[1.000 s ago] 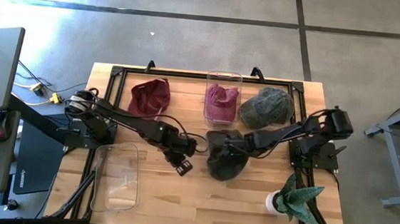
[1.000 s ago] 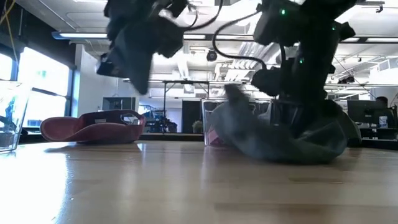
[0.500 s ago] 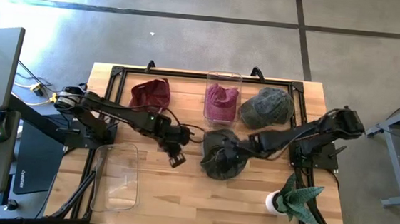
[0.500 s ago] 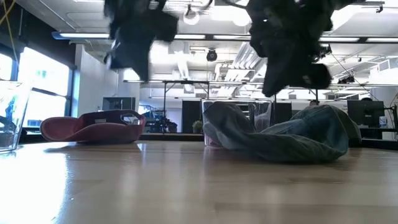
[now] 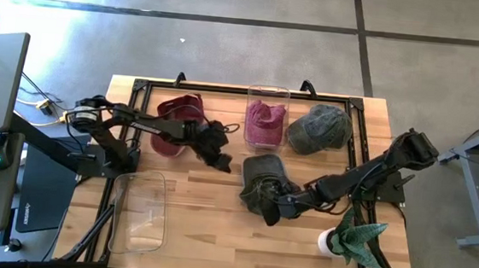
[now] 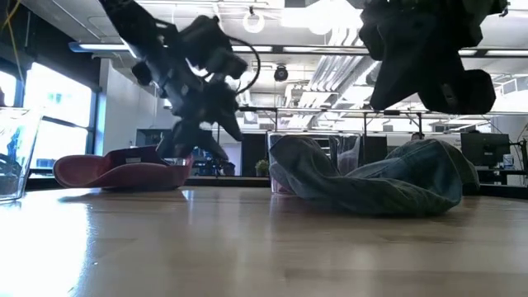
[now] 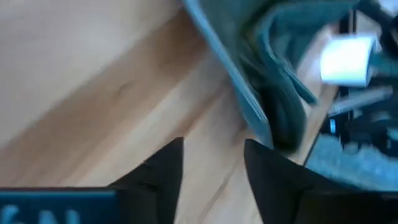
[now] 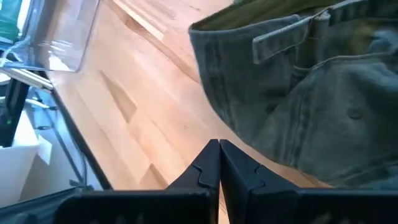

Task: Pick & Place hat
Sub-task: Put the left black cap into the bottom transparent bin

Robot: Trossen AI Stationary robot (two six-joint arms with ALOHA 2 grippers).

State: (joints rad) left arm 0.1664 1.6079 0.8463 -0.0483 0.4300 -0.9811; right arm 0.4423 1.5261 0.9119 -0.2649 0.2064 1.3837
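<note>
— Two arms, one hat between them; what sits nearest the bottom of the high view?
— A clear plastic bin (image 5: 141, 214) at lower left and a small potted plant (image 5: 353, 233) at lower right. Just above them, at lower centre, the crumpled dark grey-green denim cap (image 5: 261, 180) lies on the wooden table (image 5: 214, 235).
— Is anything holding it?
— No. The right gripper (image 5: 273, 212) has its fingers pressed together, empty, at the cap's lower edge. Half a second ago it was over the cap; it has since slid down-frame off it.
— And the left gripper?
— The left gripper (image 5: 221, 162) is now parted and empty, left of the cap. It has pulled up toward the maroon cap (image 5: 175, 122) at upper left, having been shut a moment before.
— Farther back?
— A clear plastic bin holding a maroon cap (image 5: 265, 118) at upper centre, and an olive-green cap (image 5: 319, 127) to its right, both unmoved.
</note>
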